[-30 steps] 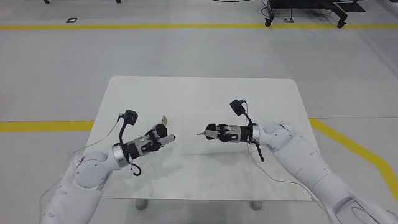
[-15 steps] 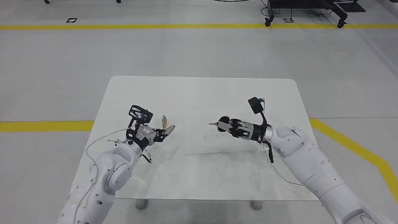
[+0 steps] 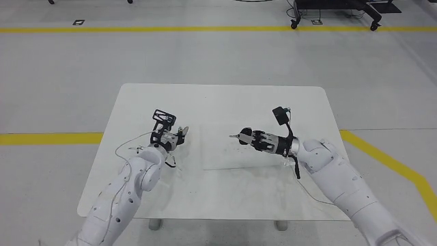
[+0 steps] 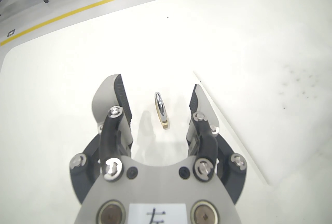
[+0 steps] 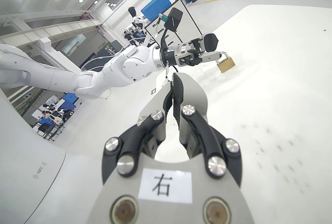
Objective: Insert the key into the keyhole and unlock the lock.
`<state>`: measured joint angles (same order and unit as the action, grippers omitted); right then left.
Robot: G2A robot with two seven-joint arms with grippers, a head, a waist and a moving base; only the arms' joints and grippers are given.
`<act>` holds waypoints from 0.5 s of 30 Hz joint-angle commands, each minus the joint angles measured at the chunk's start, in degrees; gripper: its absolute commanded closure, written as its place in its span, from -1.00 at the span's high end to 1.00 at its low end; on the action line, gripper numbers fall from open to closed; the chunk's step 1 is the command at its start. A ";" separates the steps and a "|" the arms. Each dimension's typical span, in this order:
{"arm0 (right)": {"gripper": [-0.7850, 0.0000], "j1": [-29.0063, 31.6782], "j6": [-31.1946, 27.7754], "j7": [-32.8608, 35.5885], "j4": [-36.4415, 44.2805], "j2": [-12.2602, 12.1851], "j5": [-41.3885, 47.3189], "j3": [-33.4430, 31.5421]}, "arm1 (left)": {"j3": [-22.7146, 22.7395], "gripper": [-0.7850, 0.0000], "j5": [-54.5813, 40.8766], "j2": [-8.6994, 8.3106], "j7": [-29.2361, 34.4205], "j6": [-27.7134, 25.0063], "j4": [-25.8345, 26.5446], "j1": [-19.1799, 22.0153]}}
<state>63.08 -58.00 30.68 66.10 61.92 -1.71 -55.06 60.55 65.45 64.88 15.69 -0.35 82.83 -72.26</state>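
Step, likely: grasp lock (image 4: 161,111) | left fingers (image 4: 122,98) spread, straddling it upright on counter (image 3: 273,102) | right fingers (image 5: 192,95) clamped on key (image 3: 235,137), 3 o'clock of lock | next probably: close left, align key.

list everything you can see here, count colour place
lock: one, brass with silver loop, on the table between the fingers of the left hand
key: one, silver, tip poking from the right hand
table: one, white, on grey floor
floor lines: two, yellow, one beyond the table, one passing under it
wheeled stand: one, black, far floor
left hand: one, grey and black, open, a finger each side of the lock
right hand: one, grey and black, shut on the key
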 commanded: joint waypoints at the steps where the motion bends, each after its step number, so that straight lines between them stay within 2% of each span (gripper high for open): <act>1: -1.00 0.00 0.00 0.00 0.00 0.00 0.00 0.00 | -0.13 0.02 0.94 0.12 -0.47 0.65 -0.25 0.00; 3: -1.00 0.00 0.00 0.00 0.00 0.00 0.00 0.00 | -0.34 0.08 1.28 0.28 -0.91 0.79 -0.74 -0.04; 9: -1.00 0.00 0.00 0.00 0.00 0.00 0.00 0.00 | -1.22 -0.02 0.92 1.01 -0.30 1.57 -3.20 0.92; 10: -1.00 0.00 0.00 0.00 0.00 0.00 0.00 0.00 | -1.40 -0.10 0.87 1.14 -0.29 1.54 -3.54 1.14; 11: -1.00 0.00 0.00 0.00 0.00 0.00 0.00 0.00 | -1.59 -0.32 1.12 1.24 -0.23 1.60 -3.90 1.30; 13: -1.00 0.00 0.00 0.00 0.00 0.00 0.00 0.00 | -1.72 -1.00 1.21 1.40 -0.41 1.66 -4.20 1.35; 15: -1.00 0.00 0.00 0.00 0.00 0.00 0.00 0.00 | -1.46 -1.00 1.28 1.45 -0.30 1.64 -4.04 1.15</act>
<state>63.08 -58.00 30.68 66.10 61.92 -1.71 -55.06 58.92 66.69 66.32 15.31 1.30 78.65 -70.96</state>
